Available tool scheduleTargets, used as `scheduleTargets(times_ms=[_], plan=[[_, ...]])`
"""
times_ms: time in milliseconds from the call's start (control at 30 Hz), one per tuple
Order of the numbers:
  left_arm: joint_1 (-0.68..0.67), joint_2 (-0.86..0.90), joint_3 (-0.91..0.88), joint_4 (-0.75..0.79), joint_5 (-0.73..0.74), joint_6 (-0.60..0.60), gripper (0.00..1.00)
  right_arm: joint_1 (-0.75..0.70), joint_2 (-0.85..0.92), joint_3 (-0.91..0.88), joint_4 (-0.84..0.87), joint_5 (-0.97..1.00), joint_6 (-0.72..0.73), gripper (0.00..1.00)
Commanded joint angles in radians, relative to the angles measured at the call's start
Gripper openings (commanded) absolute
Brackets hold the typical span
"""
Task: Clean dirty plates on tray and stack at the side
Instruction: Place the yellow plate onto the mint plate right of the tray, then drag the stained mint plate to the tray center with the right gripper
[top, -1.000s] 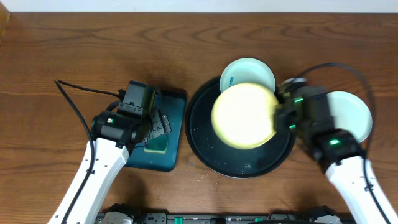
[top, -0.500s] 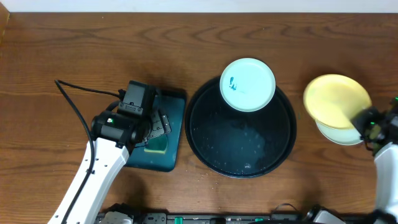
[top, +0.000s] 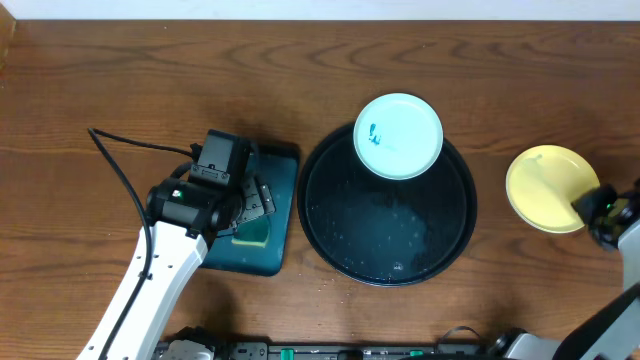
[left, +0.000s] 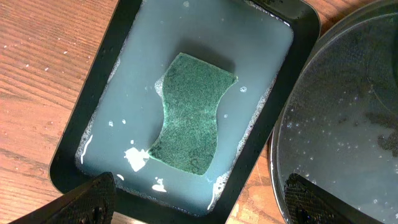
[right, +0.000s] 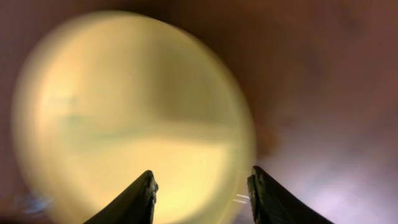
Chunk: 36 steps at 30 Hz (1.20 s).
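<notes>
A pale mint-white plate (top: 398, 135) with a small teal smear lies on the back rim of the round black tray (top: 340, 215). A pale yellow plate (top: 545, 187) lies on the table to the right of the tray and fills the right wrist view (right: 124, 118). Any plate under it is hidden. My right gripper (top: 598, 205) is open at the yellow plate's right edge, fingers (right: 202, 186) apart and holding nothing. My left gripper (top: 250, 205) is open and empty above the green sponge (left: 189, 115), with its fingertips (left: 202, 199) wide apart.
The sponge lies in soapy water in a rectangular dark teal tray (top: 280, 165), which also shows in the left wrist view (left: 106, 81), just left of the black tray's rim (left: 280, 155). A black cable (top: 130, 145) runs over the table at the left.
My right arm carried the yellow plate from above the black tray to the right and set it down over the mint plate there. The gripper has let go. The left arm is still.
</notes>
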<state>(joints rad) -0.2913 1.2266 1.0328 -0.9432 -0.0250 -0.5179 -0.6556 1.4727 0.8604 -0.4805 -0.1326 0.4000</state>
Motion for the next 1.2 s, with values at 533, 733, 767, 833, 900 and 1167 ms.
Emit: scheduleTargets(times_ms=[533,733,767,833,900,1167], plan=[[0.005,-0.003,0.02,-0.006,-0.001,0.013,0.87,0.692,0.118,0.058,0.288,0.0,-0.356,0.41],[0.005,-0.003,0.02,-0.006,-0.001,0.013,0.87,0.703,0.315,0.059,0.46,-0.032,-0.34,0.42],[0.005,-0.003,0.02,-0.005,-0.001,0.013,0.87,0.703,0.334,0.059,0.483,-0.055,-0.335,0.41],[0.005,-0.003,0.02,-0.005,-0.001,0.013,0.87,0.703,0.368,0.059,0.526,-0.093,-0.294,0.37],[0.005,-0.003,0.02,-0.006,-0.001,0.013,0.87,0.708,0.396,0.059,0.555,-0.117,-0.244,0.35],[0.005,-0.003,0.02,-0.005,-0.001,0.013,0.87,0.736,0.404,0.059,0.542,-0.112,-0.205,0.01]])
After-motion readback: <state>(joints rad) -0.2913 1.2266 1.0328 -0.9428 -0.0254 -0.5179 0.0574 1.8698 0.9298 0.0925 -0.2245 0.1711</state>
